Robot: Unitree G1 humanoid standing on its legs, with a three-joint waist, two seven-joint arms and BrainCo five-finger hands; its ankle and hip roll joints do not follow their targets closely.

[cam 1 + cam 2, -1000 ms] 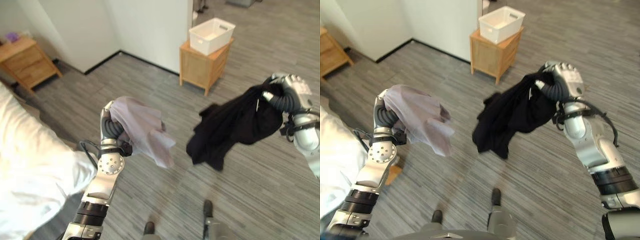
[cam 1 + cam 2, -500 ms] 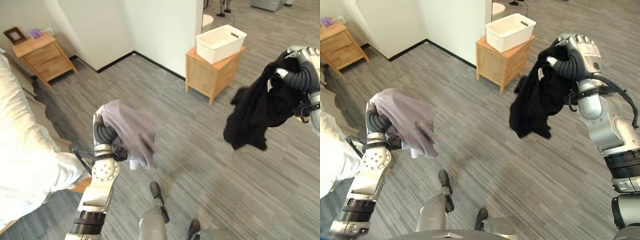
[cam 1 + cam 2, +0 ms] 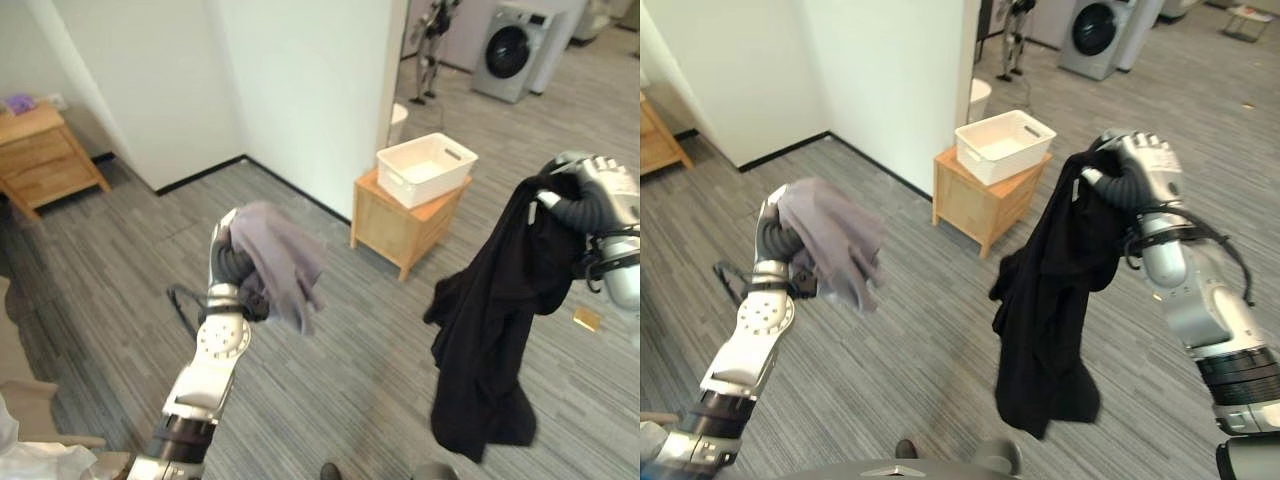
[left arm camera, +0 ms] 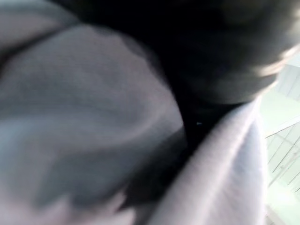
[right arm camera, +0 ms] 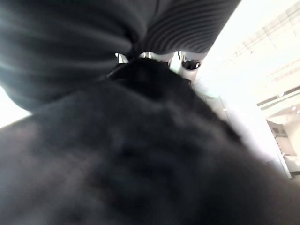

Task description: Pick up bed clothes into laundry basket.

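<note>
Left eye view. The left hand (image 3: 226, 262) is raised over the grey plank floor (image 3: 330, 400), fingers clenched in a grey garment (image 3: 280, 262) that drapes over the hand and hangs free of the floor. The right hand (image 3: 590, 195) is raised at the right side, fingers curled round the top of a black garment (image 3: 495, 340), which hangs long beneath it and also clear of the floor. Between and beyond the two garments, a white laundry basket (image 3: 425, 168) rests on a small wooden cabinet (image 3: 400, 222), at the foot of the corner of a white wall (image 3: 300, 90); what can be seen of its inside holds no clothing. A wooden nightstand (image 3: 45, 155) stands at the far left, and a washing machine (image 3: 510, 50) far behind.

Right eye view. The same arrangement: both garments are held aloft, well apart from the basket and from each other.

Left wrist view. Grey cloth lies pressed close against the hand's dark cover.

Right wrist view. Black cloth bunches against the ribbed cover.
</note>
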